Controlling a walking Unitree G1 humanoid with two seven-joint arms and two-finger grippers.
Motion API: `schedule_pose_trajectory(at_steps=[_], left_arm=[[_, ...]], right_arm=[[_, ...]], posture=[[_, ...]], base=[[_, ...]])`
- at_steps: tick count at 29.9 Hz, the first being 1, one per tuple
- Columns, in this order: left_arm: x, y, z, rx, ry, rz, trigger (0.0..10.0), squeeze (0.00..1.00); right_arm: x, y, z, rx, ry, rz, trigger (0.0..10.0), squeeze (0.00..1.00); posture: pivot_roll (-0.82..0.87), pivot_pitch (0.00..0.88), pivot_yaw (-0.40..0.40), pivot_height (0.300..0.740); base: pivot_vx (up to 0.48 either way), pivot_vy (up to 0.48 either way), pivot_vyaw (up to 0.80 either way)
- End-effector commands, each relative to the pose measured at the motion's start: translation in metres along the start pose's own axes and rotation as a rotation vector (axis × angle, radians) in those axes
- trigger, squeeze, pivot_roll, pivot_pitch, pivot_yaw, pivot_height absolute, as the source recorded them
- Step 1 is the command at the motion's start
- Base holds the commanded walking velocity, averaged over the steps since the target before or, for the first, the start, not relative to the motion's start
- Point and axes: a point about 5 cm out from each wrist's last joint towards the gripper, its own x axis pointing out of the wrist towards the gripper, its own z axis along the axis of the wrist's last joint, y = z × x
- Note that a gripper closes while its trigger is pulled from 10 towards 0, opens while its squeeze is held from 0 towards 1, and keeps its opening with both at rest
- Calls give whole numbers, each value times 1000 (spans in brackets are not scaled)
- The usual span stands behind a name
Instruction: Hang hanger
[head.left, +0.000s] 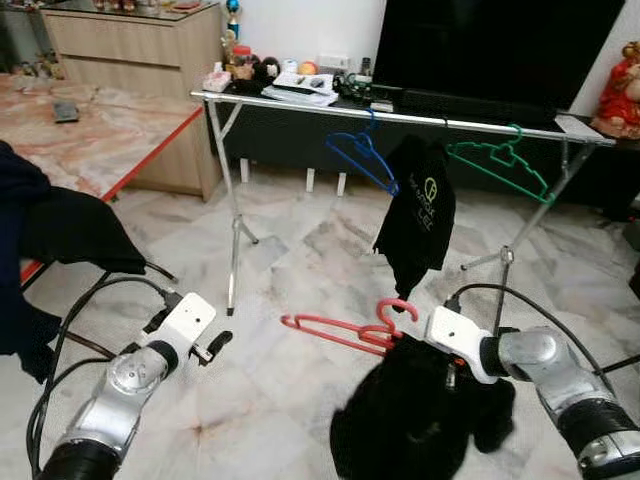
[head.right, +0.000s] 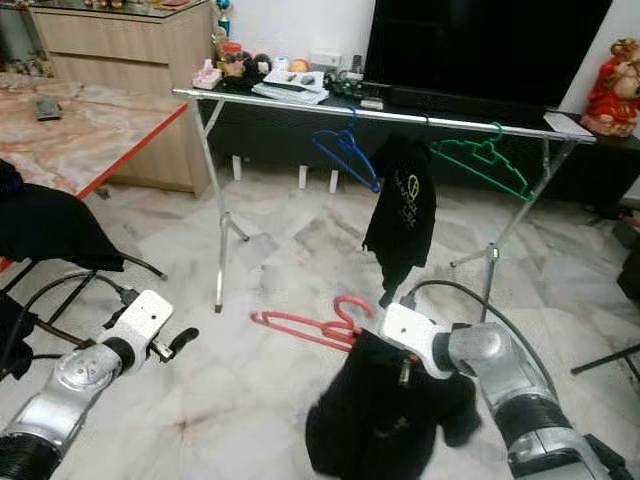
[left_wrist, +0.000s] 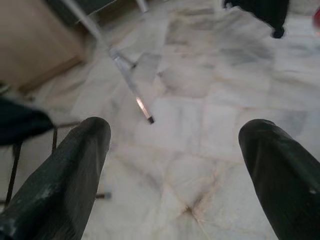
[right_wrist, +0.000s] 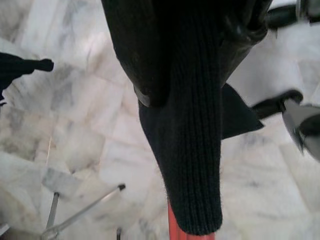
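So the red hanger, a black garment on it, is clamped in the right gripper low before the rail, not yet hooked. Left gripper hovers empty, fingers apart. Lifting and hooking remain.

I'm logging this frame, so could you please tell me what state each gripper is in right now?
Left gripper: open, holding nothing, above the floor.
Right gripper: shut on the red hanger with the black garment draped on it.

three hangers, at least three black garments
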Motion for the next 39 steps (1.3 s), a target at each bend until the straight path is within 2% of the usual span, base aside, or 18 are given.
schedule_pose_trajectory(at_steps=[1, 2, 4, 12, 16, 20, 22, 24, 30, 32, 39], left_arm=[[-1, -10, -17, -39, 41, 9, 10000, 0], [-1, -10, -17, -39, 41, 9, 10000, 0], [-2, -20, -25, -56, 49, 0, 10000, 0], [-3, -34, -38, -57, 66, 47, 10000, 0], [-1, -41, -38, -40, 41, 57, 10000, 0], [0, -46, -36, -23, 24, 52, 10000, 0], [0, -52, -36, 13, 17, 28, 10000, 0], [1, -55, -35, 6, 6, 19, 10000, 0], [2, -56, -35, 45, 3, 15, 10000, 0], [1, -57, -37, 48, 3, 9, 10000, 0], [1, -58, -39, 62, 12, 1, 10000, 0]], right_arm=[[-4, -16, 28, -32, -107, -58, 0, 0], [-4, -16, 28, -32, -107, -58, 0, 0], [1, -15, 43, -43, -164, -43, 0, 0], [12, -16, 77, -90, -251, -25, 0, 0], [20, -10, 92, -114, -288, 24, 0, 0], [25, -9, 100, -118, -298, 22, 0, 0], [31, -8, 109, -114, -310, 19, 0, 0], [40, -3, 124, -112, -345, 35, 0, 0], [53, 2, 143, -88, -369, 11, 0, 0], [60, 6, 156, -77, -387, 5, 0, 0], [63, 8, 173, -81, -419, 6, 0, 0]], posture=[[-17, 0, -79, 740], [-17, 0, -79, 740], [-16, 0, -80, 740], [-12, 0, -92, 740], [-10, 0, -99, 740], [-12, 0, -103, 740], [-12, 0, -104, 740], [-4, 0, -108, 740], [7, 0, -114, 740], [11, 0, -117, 740], [15, 0, -123, 740]], base=[[0, 0, 0], [0, 0, 0], [0, 0, 0], [0, 0, 0], [0, 0, 0], [0, 0, 0], [0, 0, 0], [0, 0, 0], [0, 0, 0], [0, 0, 0], [0, 0, 0]])
